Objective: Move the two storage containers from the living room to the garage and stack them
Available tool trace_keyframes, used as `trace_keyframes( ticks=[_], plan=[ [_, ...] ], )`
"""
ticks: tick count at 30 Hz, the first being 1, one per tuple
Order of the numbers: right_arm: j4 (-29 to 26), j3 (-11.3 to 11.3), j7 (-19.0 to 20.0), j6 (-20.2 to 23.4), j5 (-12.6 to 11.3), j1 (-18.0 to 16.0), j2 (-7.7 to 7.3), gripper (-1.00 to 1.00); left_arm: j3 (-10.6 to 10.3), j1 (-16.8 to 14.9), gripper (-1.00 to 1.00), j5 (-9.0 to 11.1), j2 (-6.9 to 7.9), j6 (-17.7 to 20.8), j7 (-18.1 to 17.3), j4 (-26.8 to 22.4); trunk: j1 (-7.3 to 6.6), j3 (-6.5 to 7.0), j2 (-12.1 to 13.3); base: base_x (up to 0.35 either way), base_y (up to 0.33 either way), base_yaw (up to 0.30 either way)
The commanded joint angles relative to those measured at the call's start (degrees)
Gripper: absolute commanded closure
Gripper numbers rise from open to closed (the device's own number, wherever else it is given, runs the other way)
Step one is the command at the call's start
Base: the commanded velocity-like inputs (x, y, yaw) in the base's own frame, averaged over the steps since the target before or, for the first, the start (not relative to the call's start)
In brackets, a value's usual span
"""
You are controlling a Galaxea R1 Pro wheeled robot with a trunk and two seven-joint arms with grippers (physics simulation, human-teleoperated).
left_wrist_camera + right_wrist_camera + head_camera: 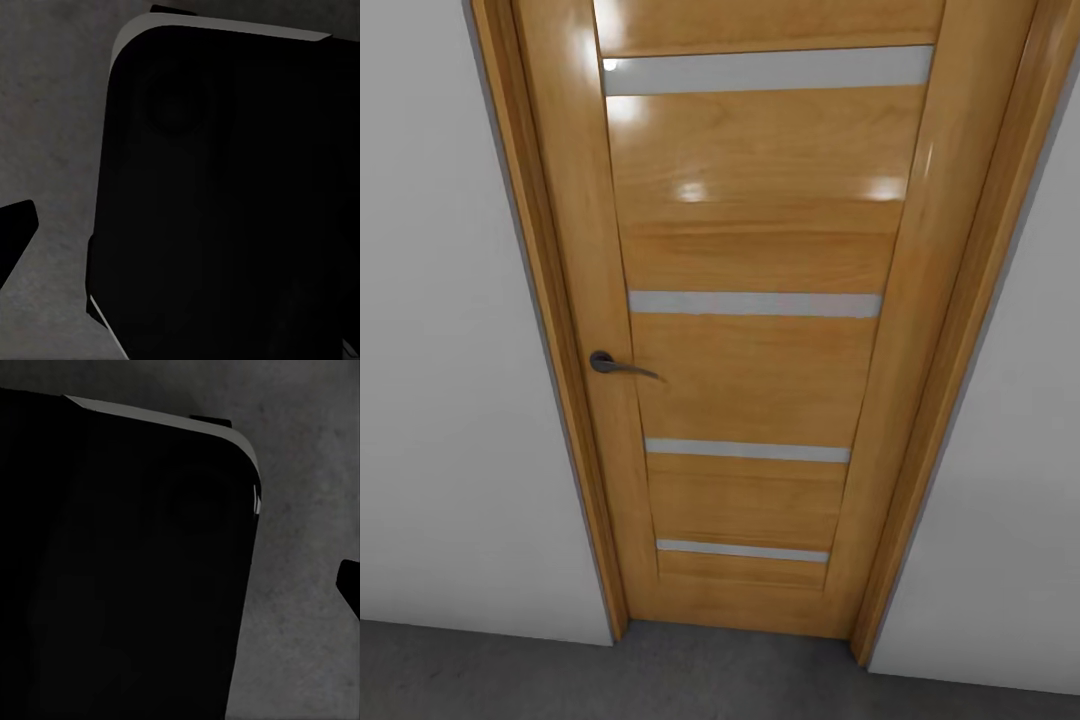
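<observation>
The two storage containers are out of view, and so is the living room. I face a closed wooden door with frosted strips, set in a pale grey wall of the garage. The dark grey concrete floor runs along its foot. In the left wrist view one dark fingertip hangs over the floor. The right wrist view has another dark fingertip over the same floor. Nothing is seen in either gripper, and whether they are open or shut cannot be told.
The door has a dark lever handle on its left side and a wooden frame. A large black part of my own body takes up much of the left wrist view and also the right wrist view.
</observation>
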Motion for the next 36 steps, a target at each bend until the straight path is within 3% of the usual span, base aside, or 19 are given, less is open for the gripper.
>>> trace_keyframes(
  ticks=[1, 6, 11, 15, 18, 21, 24, 28, 32, 36],
  plan=[
    [0.0, 0.0, 0.0, -0.1, 0.5, 0.0, -0.04, -1.0, 0.0, 0.0, -1.0, 0.4, -0.02, -0.1, 0.0, 0.0, 0.0, -0.05, 0.0, 0.003, 0.0, 0.0],
    [-3.3, -0.1, 0.3, 0.2, 0.7, 0.0, 0.12, -1.0, 0.0, 0.0, -1.0, 0.4, -0.05, -0.1, 0.0, 0.0, 0.0, -0.05, 0.0, 0.001, 0.0, 0.0],
    [-13.0, -0.1, 0.5, 2.2, 0.7, 0.0, 0.57, -1.0, 0.0, 0.0, -1.0, 0.4, -0.06, -0.1, 0.0, 0.0, 0.0, -0.05, 0.0, 0.0, 0.0, 0.0],
    [-22.9, 0.0, 0.5, 8.2, 0.6, -0.1, 0.83, -1.0, 0.0, 0.0, -1.0, 0.4, -0.06, -0.1, 0.0, 0.0, 0.0, -0.05, 0.0, 0.0, 0.0, 0.0],
    [-31.0, 0.0, 0.5, 14.6, 0.5, -0.2, 1.91, -1.0, 0.0, 0.0, -1.0, 0.4, -0.06, -0.1, 0.0, 0.0, 0.0, -0.05, 0.0, 0.0, 0.0, 0.0],
    [-40.4, 0.0, 0.2, 23.7, 0.5, -1.2, 3.98, -1.0, 0.0, 0.0, -1.0, 0.4, -0.06, -0.1, 0.0, 0.0, 0.0, -0.05, 0.0, 0.0, 0.0, 0.0],
    [-46.0, 0.0, 0.2, 33.1, 0.5, -5.9, 6.25, -1.0, 0.0, 0.0, -1.0, 0.4, -0.06, -0.1, 0.0, 0.0, 0.0, -0.05, 0.0, 0.0, 0.0, 0.0],
    [-48.4, 0.0, 0.3, 40.6, 0.5, -12.8, 8.04, -1.0, 0.0, 0.0, -1.0, 0.4, -0.06, -0.1, 0.0, 0.0, 0.0, -0.05, 0.0, 0.0, 0.0, 0.0],
    [-49.2, 0.0, 0.3, 45.2, 0.5, -19.4, 9.67, -1.0, 0.0, 0.0, -1.0, 0.4, -0.13, -0.1, 0.0, 0.0, 0.0, -0.05, 0.0, 0.0, 0.0, 0.0],
    [-49.5, 0.0, 0.3, 47.8, 0.3, -26.0, 10.14, -1.0, 0.0, 0.0, -1.0, 0.3, -0.15, -0.1, 0.0, -0.1, 0.0, -0.05, 0.0, 0.0, 0.0, 0.0]
  ],
)
